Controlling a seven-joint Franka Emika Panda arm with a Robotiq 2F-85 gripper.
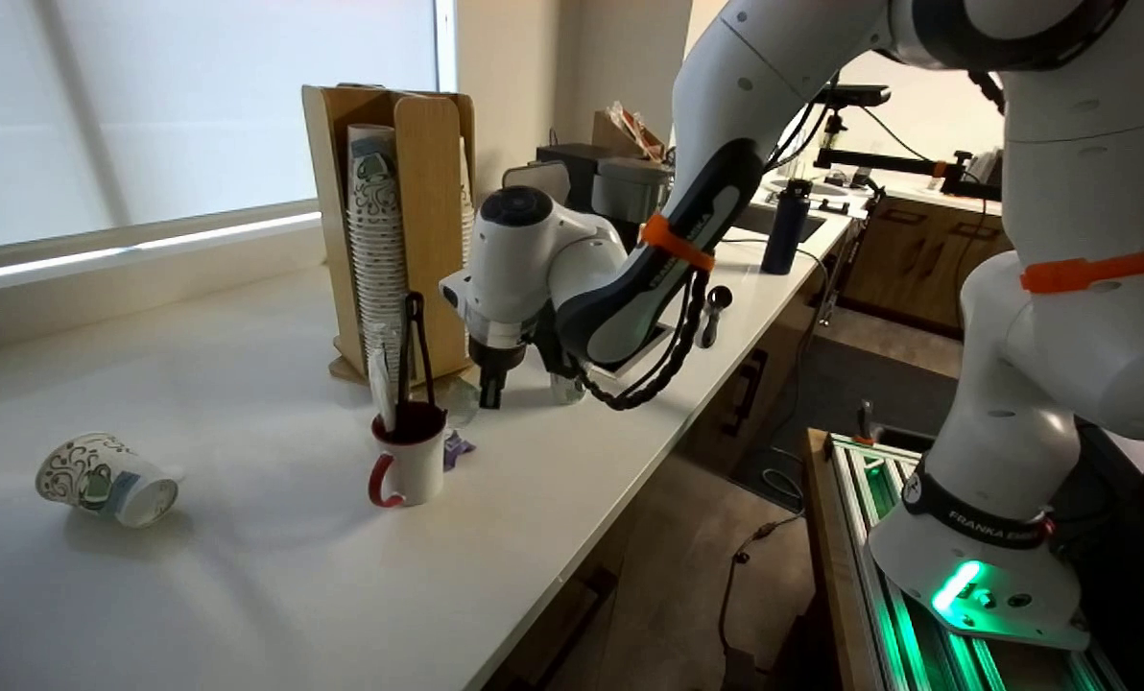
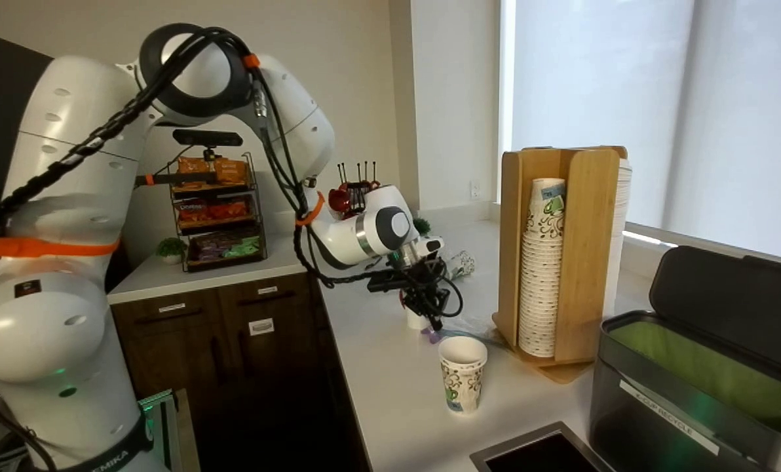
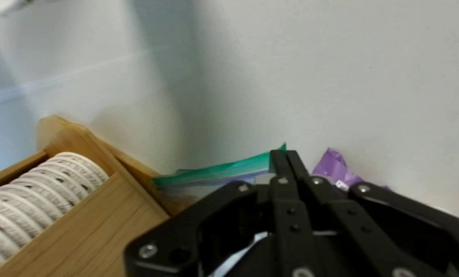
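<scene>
White paper cup [image 1: 102, 480] with swirl pattern lies on its side at the left of the pale counter [image 1: 274, 585], in an exterior view; next comes the wooden holder [image 1: 428, 240], in which a tall stack of cups [image 1: 380, 254] is standing; before this holder is the white mug [image 1: 426, 470] with red handle, and a black utensil [image 1: 405, 355] rises out of it; just beside the mug lies the purple packet [image 1: 456, 449], and behind it the clear plastic bag [image 1: 462, 401] rests on the counter; then follows the gripper [image 1: 490, 403], pointing downwards, with its two fingers [image 3: 278, 165] pressed together; in the wrist view, the bag's green strip [image 3: 221, 167] reaches up to the fingers from the left, while the packet appears at their right; whether the bag touches them, I cannot tell; further to the right, a second cup [image 1: 567, 389] stands upright, partly hidden by the arm [image 1: 774, 58]; the last is a dark blue bottle [image 1: 787, 230].
</scene>
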